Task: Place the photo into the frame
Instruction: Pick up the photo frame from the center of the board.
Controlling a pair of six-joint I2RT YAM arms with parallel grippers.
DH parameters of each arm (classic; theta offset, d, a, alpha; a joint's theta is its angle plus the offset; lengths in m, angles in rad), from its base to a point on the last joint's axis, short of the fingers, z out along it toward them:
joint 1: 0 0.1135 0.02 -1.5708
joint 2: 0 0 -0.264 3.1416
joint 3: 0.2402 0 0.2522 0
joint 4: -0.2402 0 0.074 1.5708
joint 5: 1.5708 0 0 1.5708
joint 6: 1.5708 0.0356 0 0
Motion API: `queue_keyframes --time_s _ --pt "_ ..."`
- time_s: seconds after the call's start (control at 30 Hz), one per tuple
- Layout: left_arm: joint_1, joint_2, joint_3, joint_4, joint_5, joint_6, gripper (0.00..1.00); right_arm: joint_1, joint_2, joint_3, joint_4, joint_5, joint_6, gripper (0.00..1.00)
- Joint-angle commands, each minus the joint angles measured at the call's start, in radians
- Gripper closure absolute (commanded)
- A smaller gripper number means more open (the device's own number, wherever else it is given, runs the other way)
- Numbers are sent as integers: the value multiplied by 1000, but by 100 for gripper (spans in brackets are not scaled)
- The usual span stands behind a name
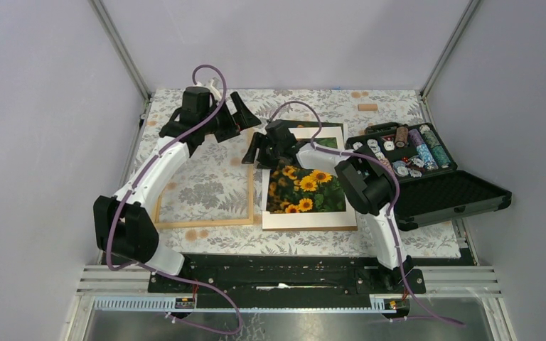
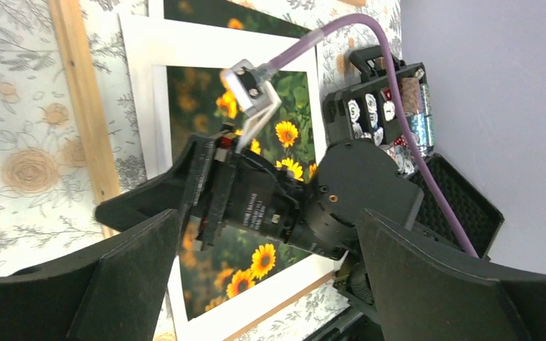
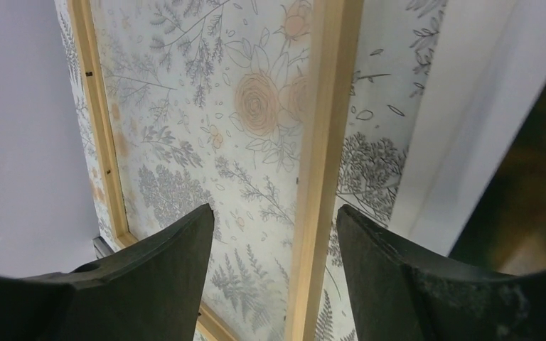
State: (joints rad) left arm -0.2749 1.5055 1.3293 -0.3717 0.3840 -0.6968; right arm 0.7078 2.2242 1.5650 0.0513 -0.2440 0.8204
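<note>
Left arm reaches forward, left gripper (image 1: 244, 112) agape above the far end of the frame (image 1: 202, 222). Right arm folds leftward. Wrist view alone shows right gripper (image 3: 276, 241) parted, apparently straddling the frame's right rail. Photo (image 1: 306, 192) lies beside the frame, on white mat (image 1: 306, 220).

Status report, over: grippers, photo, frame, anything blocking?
Both open, empty: right gripper over the frame rail nearest the photo, left gripper near the frame's far end. Photo lies flat beside frame, not in. The right arm crosses above it.
</note>
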Motion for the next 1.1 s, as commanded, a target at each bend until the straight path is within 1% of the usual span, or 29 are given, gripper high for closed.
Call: queue_keyframes --time_s 0.0,0.1,0.2,0.3,0.33,0.5,0.53,0.67,0.73,0.8,0.87,1.0,1.07 --pt "-3 -106 22 1 -89 70 1 -30 -125 -42 55 68 18 27" --pt "-1 -107 38 -36 -152 115 1 -71 -132 -50 92 33 21 27" --pt "5 -81 71 -83 -209 172 1 -109 -93 -2 94 -29 25 27" --pt "43 -46 81 -124 -316 202 1 -114 -49 68 83 -56 -5 27" --pt "72 -29 79 -124 -326 193 1 -115 -31 96 65 -55 -20 27" --pt "266 131 112 -120 -262 102 1 -116 64 254 8 -46 -61 27" --pt "319 167 128 -123 -251 89 1 -116 84 280 1 -51 -62 27" --pt "478 304 181 -117 -247 57 1 -115 178 402 -37 -123 -75 29" --pt "524 364 220 -117 -264 62 2 -116 205 435 -70 -135 -94 30" --pt "550 406 254 -131 -274 74 2 -115 206 429 -84 -124 -112 30" --pt "550 428 266 -129 -278 99 3 -116 207 419 -97 -113 -130 32" --pt "557 438 266 -128 -357 140 3 -115 213 397 -103 -132 -121 40" --pt "564 456 280 -141 -378 159 3 -112 210 381 -103 -136 -111 41"
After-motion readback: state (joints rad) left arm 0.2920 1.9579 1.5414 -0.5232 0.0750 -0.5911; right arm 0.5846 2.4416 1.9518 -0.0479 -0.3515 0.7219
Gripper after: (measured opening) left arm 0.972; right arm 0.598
